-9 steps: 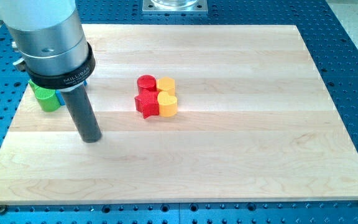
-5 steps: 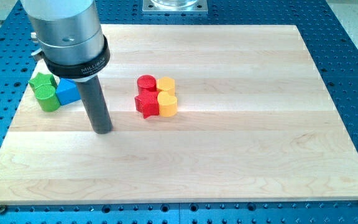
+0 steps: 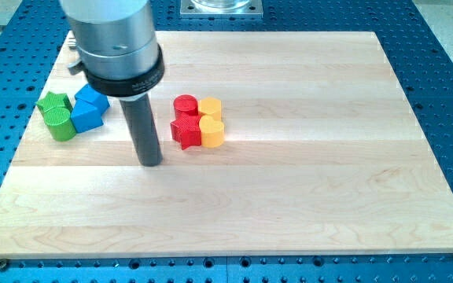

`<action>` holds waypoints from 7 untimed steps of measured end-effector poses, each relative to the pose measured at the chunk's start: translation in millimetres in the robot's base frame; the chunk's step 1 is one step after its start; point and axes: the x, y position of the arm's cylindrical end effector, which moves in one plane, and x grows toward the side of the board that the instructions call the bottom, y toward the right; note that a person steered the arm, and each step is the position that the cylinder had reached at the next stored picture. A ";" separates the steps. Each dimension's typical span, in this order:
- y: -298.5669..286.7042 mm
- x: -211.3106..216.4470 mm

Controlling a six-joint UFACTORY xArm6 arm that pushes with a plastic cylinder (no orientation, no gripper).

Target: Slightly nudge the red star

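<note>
My tip (image 3: 151, 163) has no claw and holds nothing. It stands near the red star (image 3: 184, 132), on its left. Pushing too hard could also disturb the touching yellow heart (image 3: 211, 132).

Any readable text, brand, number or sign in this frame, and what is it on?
White lettering on the black collar above the rod: too small and blurred to read.
No text on the blocks, the wooden board or the blue perforated table.
</note>
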 end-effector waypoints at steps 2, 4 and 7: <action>10.3 -12.0; 10.4 -26.3; -164.1 3.4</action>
